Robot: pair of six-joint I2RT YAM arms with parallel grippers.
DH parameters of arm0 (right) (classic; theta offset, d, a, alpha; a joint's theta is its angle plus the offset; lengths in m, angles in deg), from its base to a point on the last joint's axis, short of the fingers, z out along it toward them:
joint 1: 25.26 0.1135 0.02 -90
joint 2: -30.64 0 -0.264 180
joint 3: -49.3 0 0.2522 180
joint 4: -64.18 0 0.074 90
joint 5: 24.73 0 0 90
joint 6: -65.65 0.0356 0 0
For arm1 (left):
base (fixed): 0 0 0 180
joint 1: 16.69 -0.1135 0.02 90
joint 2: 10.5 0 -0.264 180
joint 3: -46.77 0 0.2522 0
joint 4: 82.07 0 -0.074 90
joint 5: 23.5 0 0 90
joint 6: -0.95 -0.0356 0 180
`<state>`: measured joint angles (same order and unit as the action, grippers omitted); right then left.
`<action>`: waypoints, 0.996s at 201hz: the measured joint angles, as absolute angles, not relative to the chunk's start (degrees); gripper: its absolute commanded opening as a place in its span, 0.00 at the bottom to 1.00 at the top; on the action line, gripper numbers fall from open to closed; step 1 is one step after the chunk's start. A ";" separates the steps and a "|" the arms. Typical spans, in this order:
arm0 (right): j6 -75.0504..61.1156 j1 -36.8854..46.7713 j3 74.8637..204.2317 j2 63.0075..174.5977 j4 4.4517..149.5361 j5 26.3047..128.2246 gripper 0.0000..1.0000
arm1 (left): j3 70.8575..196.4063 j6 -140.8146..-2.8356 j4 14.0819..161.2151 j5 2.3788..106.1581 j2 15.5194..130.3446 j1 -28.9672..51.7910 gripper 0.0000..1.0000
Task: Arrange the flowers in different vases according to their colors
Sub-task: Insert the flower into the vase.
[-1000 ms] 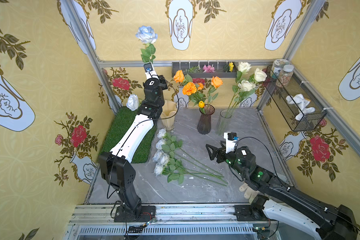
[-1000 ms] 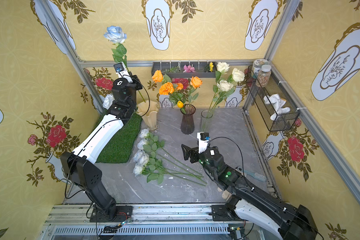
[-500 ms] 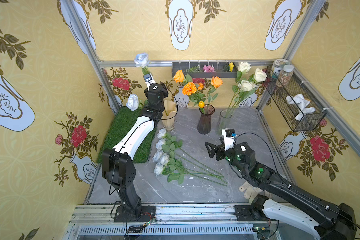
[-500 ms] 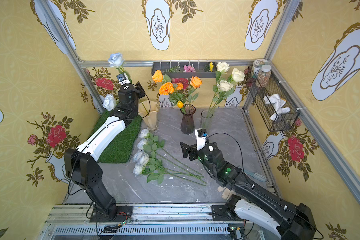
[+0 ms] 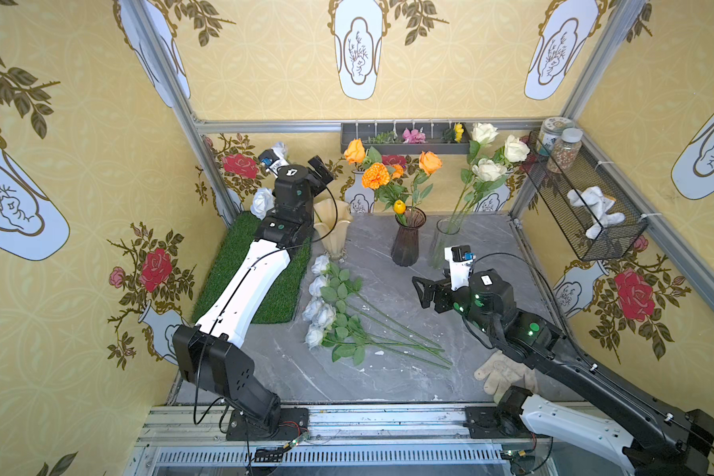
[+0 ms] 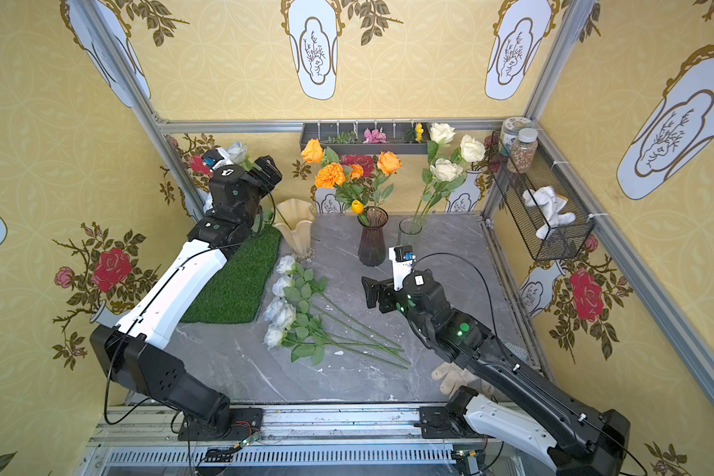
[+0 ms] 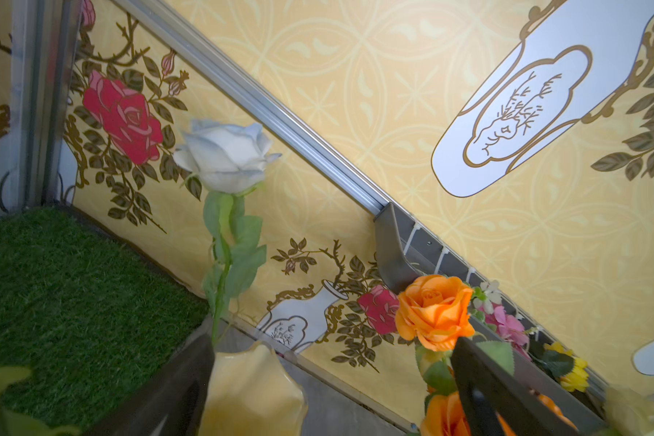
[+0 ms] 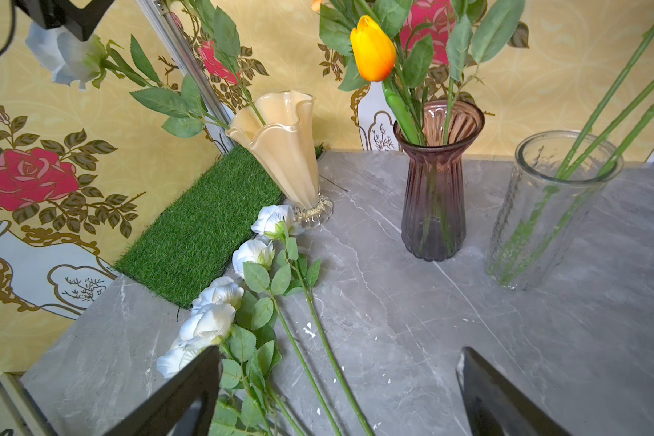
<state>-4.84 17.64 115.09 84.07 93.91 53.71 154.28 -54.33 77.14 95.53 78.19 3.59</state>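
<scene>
The cream-amber vase (image 5: 335,224) holds two pale blue-white roses (image 7: 225,151), one stem free between my left gripper's fingers. My left gripper (image 5: 319,172) hangs open just above the vase's rim (image 7: 250,377). Several more pale blue-white roses (image 5: 320,305) lie on the grey table (image 5: 388,379). The dark purple vase (image 5: 407,243) carries orange flowers (image 5: 375,175) and a yellow tulip (image 8: 372,49). The clear cylinder (image 5: 444,243) holds cream-white roses (image 5: 487,169). My right gripper (image 5: 423,290) stands open and empty over the table, right of the lying stems (image 8: 318,339).
A green grass mat (image 5: 240,263) lies under the left arm. A grey shelf (image 5: 405,144) with tiny sprigs hangs on the back wall. A wire basket (image 5: 586,193) with jars and a cloth juts from the right wall. A glove (image 5: 503,373) lies at front right.
My left gripper came down with the pale rose, opened and let it go; the rose now stands in the cream-amber vase. The right arm rose slightly.
</scene>
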 measured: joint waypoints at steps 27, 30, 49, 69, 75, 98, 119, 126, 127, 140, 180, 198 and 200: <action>-3.40 16.32 121.86 89.33 102.26 55.81 0.97 | 150.02 -48.71 75.48 91.82 72.42 3.63 1.00; -3.31 15.93 122.39 89.90 103.18 56.32 0.97 | 149.32 -48.16 75.41 91.49 71.54 3.65 1.00; -1.78 12.70 124.22 93.71 108.34 60.34 0.97 | 144.88 -45.30 74.54 90.31 65.86 4.37 1.00; -0.39 10.03 124.31 97.77 113.10 66.00 0.97 | 140.12 -43.88 73.82 90.46 58.80 6.47 1.00; -0.41 9.85 124.31 98.91 114.22 67.37 1.00 | 138.28 -43.81 73.62 91.03 56.09 7.74 1.00; -0.17 9.94 124.33 103.45 117.21 72.36 0.84 | 131.84 -43.55 71.81 92.54 46.76 10.84 1.00; -0.47 11.49 124.92 108.22 118.37 74.81 0.67 | 125.23 -42.06 69.12 94.40 38.10 12.00 1.00; -0.69 12.50 125.47 110.21 118.63 75.44 0.63 | 122.44 -41.74 68.18 94.66 34.91 12.35 1.00; -0.74 12.63 125.56 110.47 118.65 75.46 0.63 | 122.13 -41.67 68.03 94.70 34.58 12.39 1.00; -1.74 14.01 126.91 113.97 118.37 75.55 0.56 | 117.45 -39.99 66.43 94.77 30.04 12.96 0.98; -3.64 16.43 131.98 125.33 117.10 73.78 0.45 | 104.03 -35.42 64.53 91.53 24.57 15.45 0.95; -4.43 17.44 134.21 129.99 116.01 72.55 0.44 | 98.18 -33.15 65.88 91.58 23.92 19.50 0.95; -4.58 17.53 134.41 130.43 115.83 72.51 0.45 | 97.37 -32.88 66.21 91.62 23.94 20.22 0.95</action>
